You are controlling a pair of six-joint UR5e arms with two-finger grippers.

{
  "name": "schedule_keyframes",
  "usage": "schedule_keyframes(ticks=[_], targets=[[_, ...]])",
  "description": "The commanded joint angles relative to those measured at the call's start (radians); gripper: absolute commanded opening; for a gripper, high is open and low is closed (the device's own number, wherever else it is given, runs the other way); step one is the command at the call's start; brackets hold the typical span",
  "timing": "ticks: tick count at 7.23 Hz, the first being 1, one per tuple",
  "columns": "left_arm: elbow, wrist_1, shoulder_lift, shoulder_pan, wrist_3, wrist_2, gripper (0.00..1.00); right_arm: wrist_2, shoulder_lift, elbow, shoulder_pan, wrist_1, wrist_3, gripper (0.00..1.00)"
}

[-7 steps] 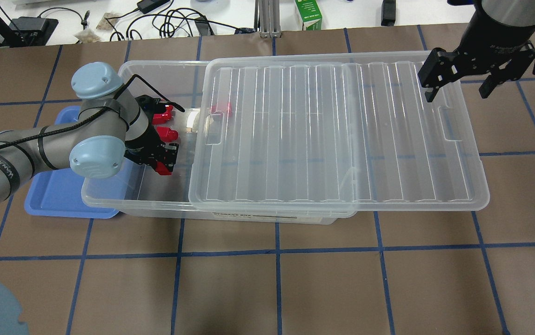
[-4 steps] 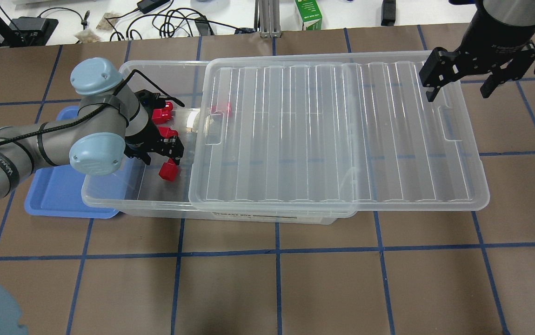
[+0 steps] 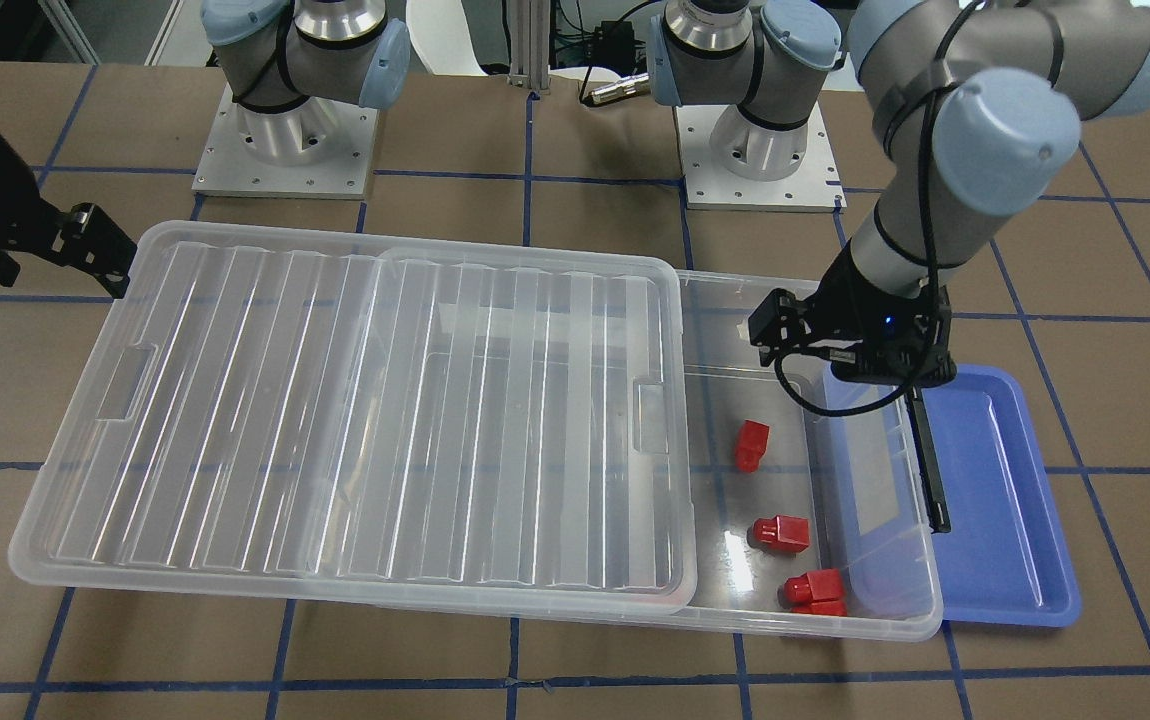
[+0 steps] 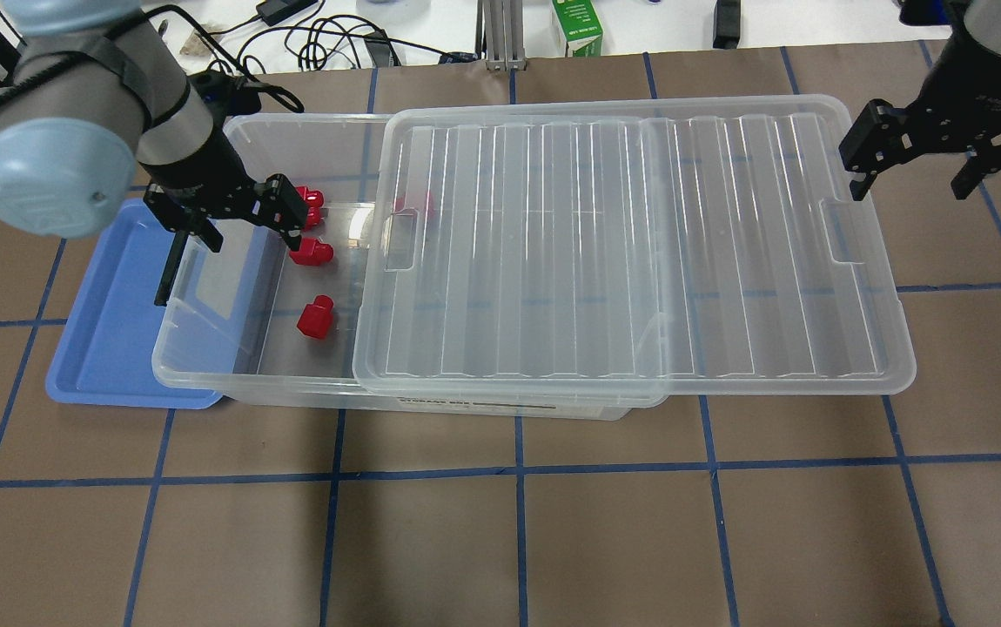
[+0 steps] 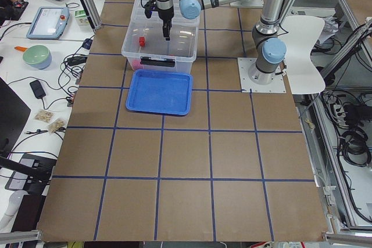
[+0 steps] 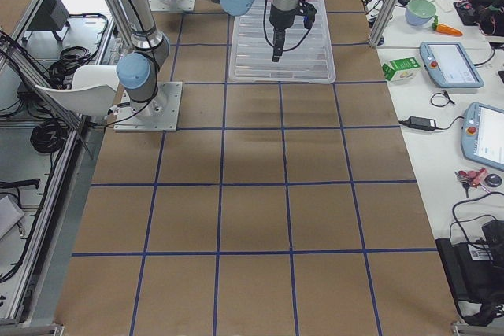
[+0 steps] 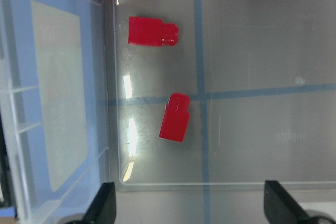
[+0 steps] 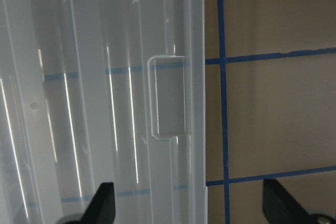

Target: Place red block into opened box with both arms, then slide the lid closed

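The clear box lies across the table with its left end uncovered. The ribbed lid covers the rest and overhangs the box's right end. Several red blocks lie inside. One red block rests alone on the floor, and another shows dimly under the lid. My left gripper hangs open and empty above the uncovered end. My right gripper is open above the lid's right end, over its recess.
A blue tray sits partly under the box's left end. The box's black bar runs along that short end. Cables, a green carton and devices lie beyond the table's far edge.
My left gripper opened and let go of the red block, which now lies on the box floor. It then rose. My right gripper shifted right, over the lid's end.
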Motion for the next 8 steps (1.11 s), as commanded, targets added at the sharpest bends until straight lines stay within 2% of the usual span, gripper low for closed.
schedule_keyframes(ticks=[1, 3, 4, 6, 8], targets=[[0.05, -0.079, 0.067, 0.0, 0.0, 0.003, 1.0, 0.003, 0.057, 0.026, -0.07, -0.015, -0.001, 1.0], [0.054, -0.081, 0.11, -0.002, -0.001, 0.003, 1.0, -0.026, 0.067, 0.038, -0.078, -0.052, -0.014, 1.0], [0.053, -0.087, 0.123, -0.017, -0.007, 0.003, 1.0, -0.098, 0.065, 0.05, -0.083, -0.055, -0.015, 1.0], [0.056, -0.095, 0.124, -0.072, -0.099, 0.064, 1.0, -0.107, 0.074, 0.064, -0.083, -0.058, -0.014, 1.0], [0.057, -0.09, 0.127, -0.065, -0.09, 0.052, 1.0, -0.103, 0.09, 0.104, -0.083, -0.089, -0.014, 1.0]])
